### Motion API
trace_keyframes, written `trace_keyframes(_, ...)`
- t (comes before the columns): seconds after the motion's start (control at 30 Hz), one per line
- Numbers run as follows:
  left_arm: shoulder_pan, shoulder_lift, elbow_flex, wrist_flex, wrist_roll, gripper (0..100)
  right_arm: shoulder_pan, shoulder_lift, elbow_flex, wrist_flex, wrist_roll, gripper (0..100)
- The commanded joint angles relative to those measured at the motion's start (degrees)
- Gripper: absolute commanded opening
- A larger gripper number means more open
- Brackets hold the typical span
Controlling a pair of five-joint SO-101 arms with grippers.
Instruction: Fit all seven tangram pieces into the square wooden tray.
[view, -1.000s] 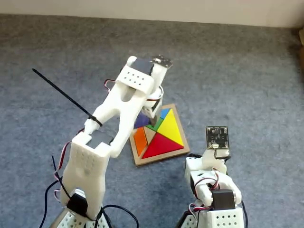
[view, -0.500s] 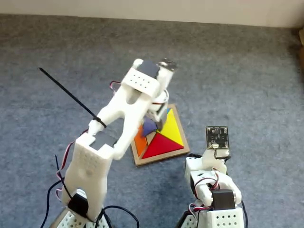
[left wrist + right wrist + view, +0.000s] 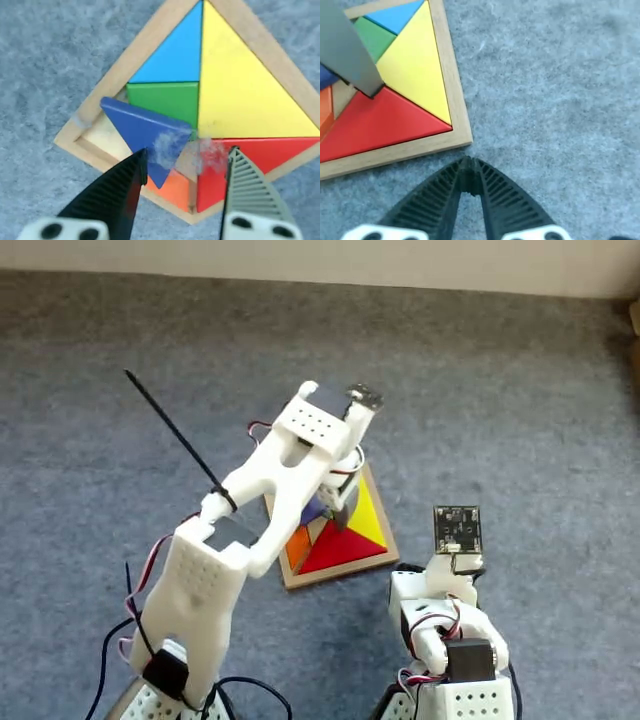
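Tangram pieces mostly sit in the square tray [image 3: 145, 47], which lies on the grey bench [image 3: 560, 75]. The dark blue triangle [image 3: 145, 132], though, looks to me unseated, lying skewed over the green piece [image 3: 167, 97] and the orange piece [image 3: 172, 187]. My left claw [image 3: 187, 152] hangs over it with its jaws spread. The black jaw is right at the triangle's edge and the pale one stands apart from it, over the red triangle [image 3: 250, 155]. My right claw [image 3: 468, 165] is pinched closed on nothing, over bare bench just beside the tray's corner. My worry is that a careless nudge wedges the dark triangle against the green edge. It could also lever the orange piece up out of its slot, or drag the whole tray across the bench, since nothing steadies it. By my count there is one tray, two claws and six coloured pieces: the yellow triangle [image 3: 240, 85], red, the light blue triangle [image 3: 175, 55], green, orange and dark blue. Pale patches show inside the tray, and I cannot tell whether they are bare floor or a seventh, wood-coloured piece.
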Motion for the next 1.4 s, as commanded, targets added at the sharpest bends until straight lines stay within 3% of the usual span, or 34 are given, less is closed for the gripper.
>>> trace_keyframes(0.0,-5.2,1.0,0.3,-0.4,-0.5,25,0.6,-0.9,5.1,0.2,-0.2,0.4)
trace_keyframes(1.0,-10.2,-3.1,-0.6,-0.4,-0.5,25,0.7,-0.9,5.1,0.2,-0.2,0.4)
trace_keyframes(1.23,-7.6,-9.8,-1.8,2.2,-0.2,25,0.7,-0.9,5.1,0.2,-0.2,0.4)
trace_keyframes(1.37,-9.7,-12.4,-1.8,2.0,-0.4,25,0.7,-0.9,5.1,0.2,-0.2,0.4)
